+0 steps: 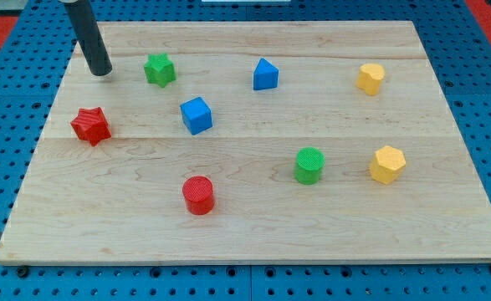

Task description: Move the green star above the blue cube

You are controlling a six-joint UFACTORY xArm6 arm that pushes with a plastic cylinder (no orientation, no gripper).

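Note:
The green star (159,69) lies near the view's top left on the wooden board (253,226). The blue cube (196,114) sits below and a little to the right of it, with a clear gap between them. My tip (100,72) rests on the board to the left of the green star, roughly level with it and about a block's width away. The dark rod rises from it toward the view's top left.
A red star (90,125) lies at the left below my tip. A blue triangular block (265,74), two yellow blocks (370,79) (387,164), a green cylinder (309,165) and a red cylinder (198,195) stand elsewhere on the board.

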